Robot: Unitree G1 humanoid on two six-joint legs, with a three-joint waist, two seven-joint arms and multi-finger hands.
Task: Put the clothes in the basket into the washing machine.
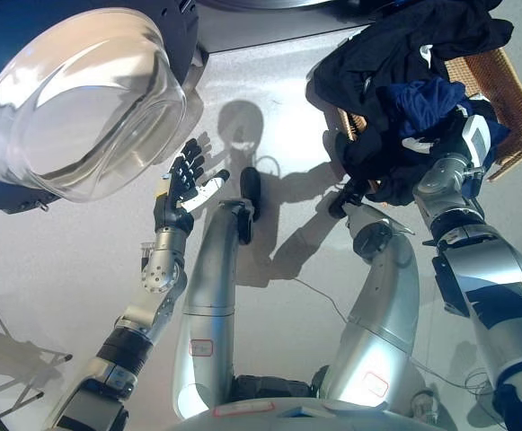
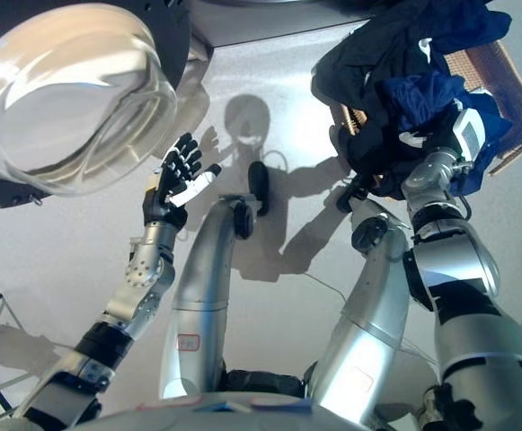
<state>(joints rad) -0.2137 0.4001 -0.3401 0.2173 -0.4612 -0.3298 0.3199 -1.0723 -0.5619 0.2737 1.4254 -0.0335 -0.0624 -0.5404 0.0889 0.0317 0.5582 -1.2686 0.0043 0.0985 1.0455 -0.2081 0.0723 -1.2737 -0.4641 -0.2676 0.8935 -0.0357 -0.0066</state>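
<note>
My right hand (image 1: 463,148) is buried in the clothes (image 1: 395,81) atop the basket (image 1: 512,99), fingers hidden; my left hand (image 1: 181,184) waits beside the washer door (image 1: 81,99), fingers spread wide.

Below the glass door (image 1: 81,99), the left arm (image 1: 153,278) is a slim limb of silver-grey segments. Its wrist section is ribbed and pitted, and a black band wraps it lower down, farther from the door. The left hand (image 1: 184,184), the part nearest the door, is dark, with jointed black fingers and a white cover along the thumb side. Well to the right of the door, the right arm (image 1: 485,269) is bulkier, a rounded silver-grey shell with dark panels set into it.
</note>
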